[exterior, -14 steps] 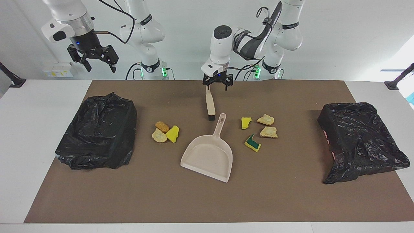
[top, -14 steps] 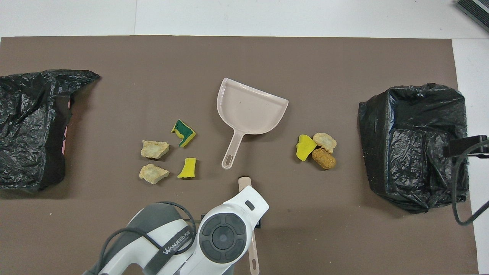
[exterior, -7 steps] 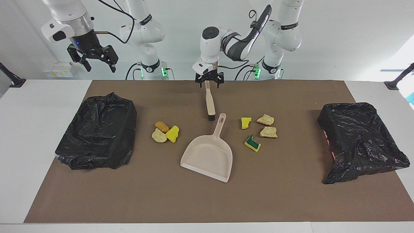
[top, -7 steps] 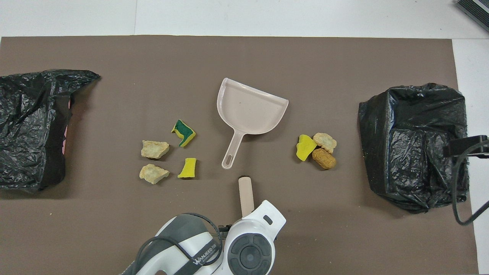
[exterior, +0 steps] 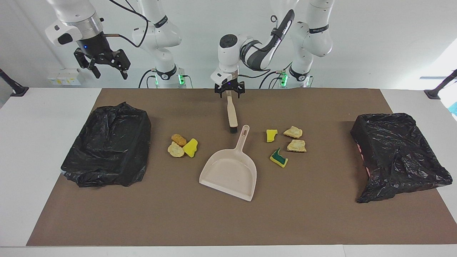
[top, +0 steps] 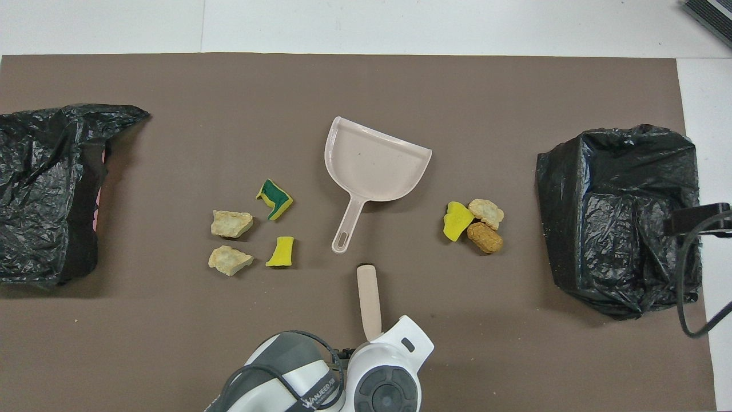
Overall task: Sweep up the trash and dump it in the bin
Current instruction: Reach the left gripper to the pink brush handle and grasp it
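Note:
The trash lies in two clusters of sponge scraps and food-like pieces on the brown mat: three pieces toward the right arm's end, and several toward the left arm's end. A beige dustpan lies between them, its handle pointing at the robots. A beige brush lies just nearer to the robots than that handle. My left gripper is low over the end of the brush's handle, open, with a finger on either side. My right gripper waits open, raised above the mat's corner.
Two bins lined with black bags stand at the two ends of the mat, one at the right arm's end, the other at the left arm's. In the overhead view the left arm's wrist covers the brush's handle end.
My left gripper has slid along the brush's handle toward the robots and now straddles its end. The brush, dustpan, scraps and right arm have not moved.

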